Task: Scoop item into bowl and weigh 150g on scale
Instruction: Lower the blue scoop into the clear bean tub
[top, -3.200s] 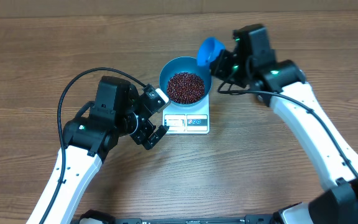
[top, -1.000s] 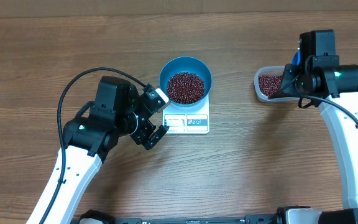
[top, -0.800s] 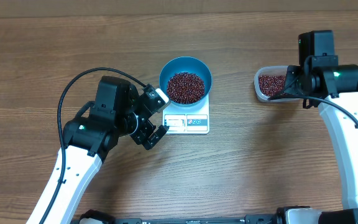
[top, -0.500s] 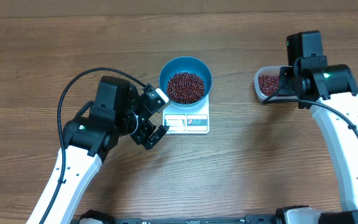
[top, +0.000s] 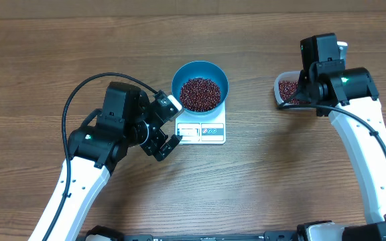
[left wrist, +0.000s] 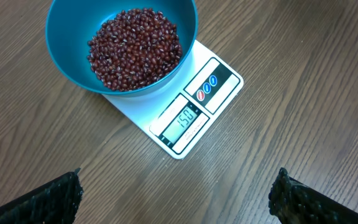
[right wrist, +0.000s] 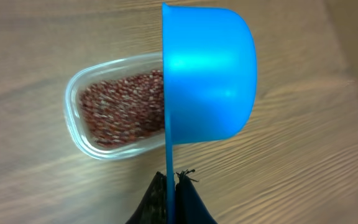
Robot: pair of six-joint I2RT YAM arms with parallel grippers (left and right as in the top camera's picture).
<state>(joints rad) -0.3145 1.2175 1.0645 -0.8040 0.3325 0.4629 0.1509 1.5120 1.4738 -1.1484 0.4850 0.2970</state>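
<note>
Since a few seconds ago our right arm has carried the blue scoop (right wrist: 210, 74) from the bowl (left wrist: 64, 37) over to the clear tub (right wrist: 73, 118); the right gripper (right wrist: 169, 193) pinches its handle tight; the left gripper (left wrist: 179, 202) is spread wide, holding nothing, near the scale (left wrist: 222, 87); the beans (left wrist: 135, 46) sit in the bowl on the scale, whose display reads 150, so we think the weighing is done; next we should set the scoop down slowly by the tub and not bump the bowl; we count one bowl, one scale, one scoop, one tub, two grippers, beans too many to count
</note>
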